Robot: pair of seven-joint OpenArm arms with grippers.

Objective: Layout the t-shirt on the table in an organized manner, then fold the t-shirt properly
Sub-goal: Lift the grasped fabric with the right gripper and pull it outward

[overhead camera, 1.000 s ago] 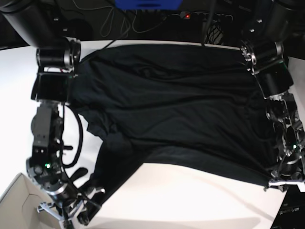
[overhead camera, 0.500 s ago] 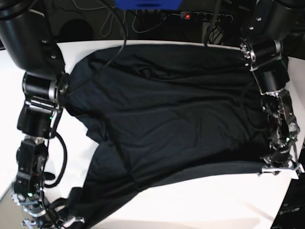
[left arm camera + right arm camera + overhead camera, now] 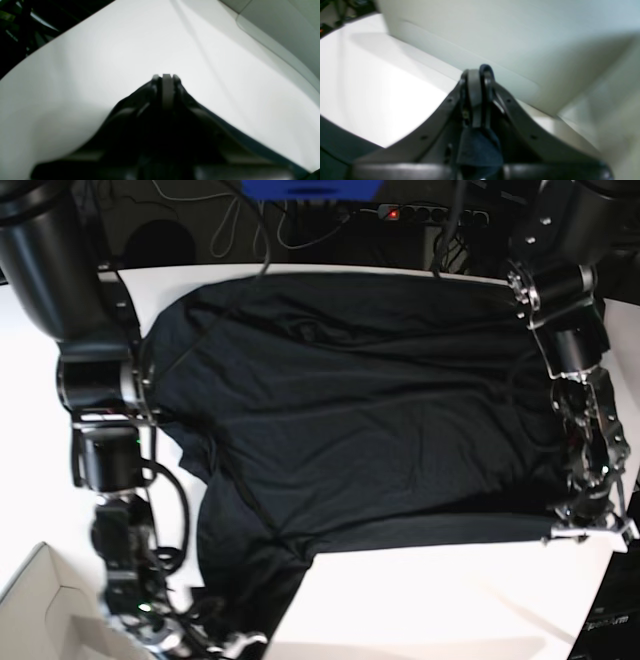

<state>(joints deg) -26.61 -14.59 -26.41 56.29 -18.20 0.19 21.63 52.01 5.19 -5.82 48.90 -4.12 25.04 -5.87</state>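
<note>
At the near left corner of the table (image 3: 420,600) we see the corner of a pale cardboard box (image 3: 45,605), and just beside it our right gripper (image 3: 235,642), held well above the near edge. In the right wrist view its jaws are pressed together on a fold of dark fabric, so we take it as clamped on the t-shirt (image 3: 350,410); the box wall fills most of that view behind the fingertips (image 3: 473,82). The right arm (image 3: 95,400) runs down the left side of the table and covers the shirt's left margin.

The t-shirt lies spread over the middle and far part of the table, wrinkled, with its near-left portion bunched and drawn toward the right gripper. Bare white surface shows along the near edge.

Beyond the far edge we see cables (image 3: 250,230) and a power strip with a red light (image 3: 400,213).

At the right edge, our left gripper (image 3: 585,525) sits at the shirt's near-right corner, jaws closed; the wrist view shows dark cloth trailing from it, so it appears to pinch the hem.
</note>
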